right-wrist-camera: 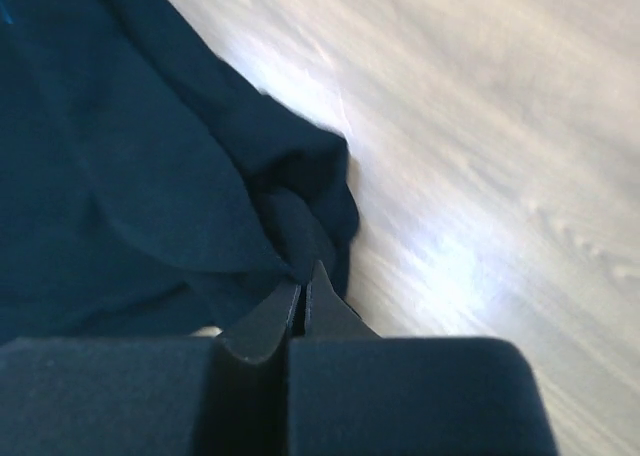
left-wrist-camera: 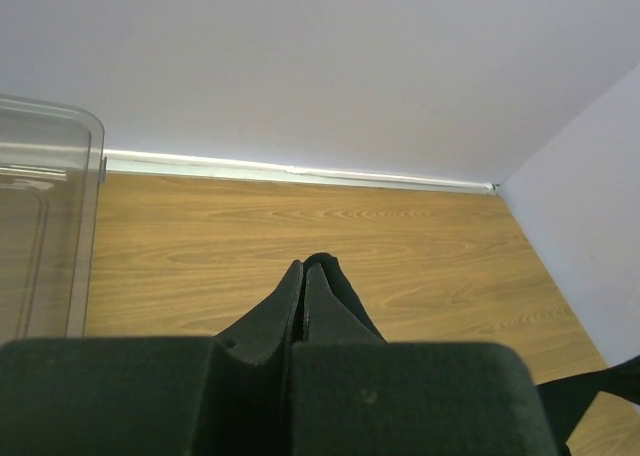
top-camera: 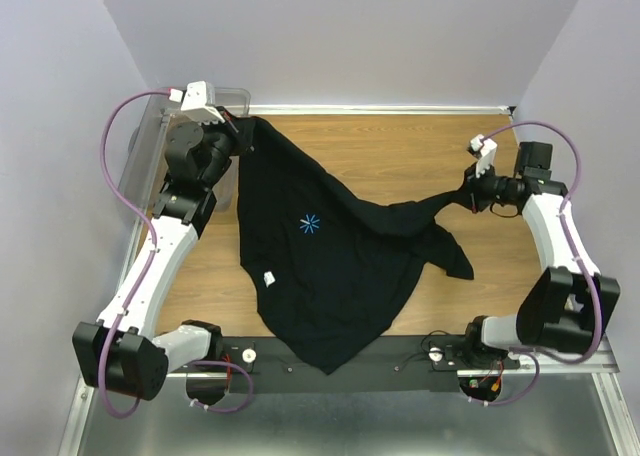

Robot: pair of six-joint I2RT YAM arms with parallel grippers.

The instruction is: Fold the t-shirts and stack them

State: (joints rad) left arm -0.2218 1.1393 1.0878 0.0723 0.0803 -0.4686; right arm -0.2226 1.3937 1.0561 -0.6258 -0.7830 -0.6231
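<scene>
A black t-shirt (top-camera: 320,266) with a small blue star print (top-camera: 311,224) and a white label (top-camera: 268,278) lies partly spread over the wooden table. My left gripper (top-camera: 243,126) is shut on its far left corner, beside the bin. In the left wrist view a fold of black cloth (left-wrist-camera: 350,301) pokes out past the closed left gripper (left-wrist-camera: 303,271). My right gripper (top-camera: 468,194) is shut on a bunched part of the shirt, which stretches in a taut point toward it. The right wrist view shows the right gripper (right-wrist-camera: 303,281) pinched on gathered cloth (right-wrist-camera: 150,176).
A clear plastic bin (top-camera: 150,141) stands at the table's far left, its rim (left-wrist-camera: 85,176) just left of my left gripper. Walls close in the table at the back and both sides. The shirt's lower hem hangs over the near edge (top-camera: 330,361).
</scene>
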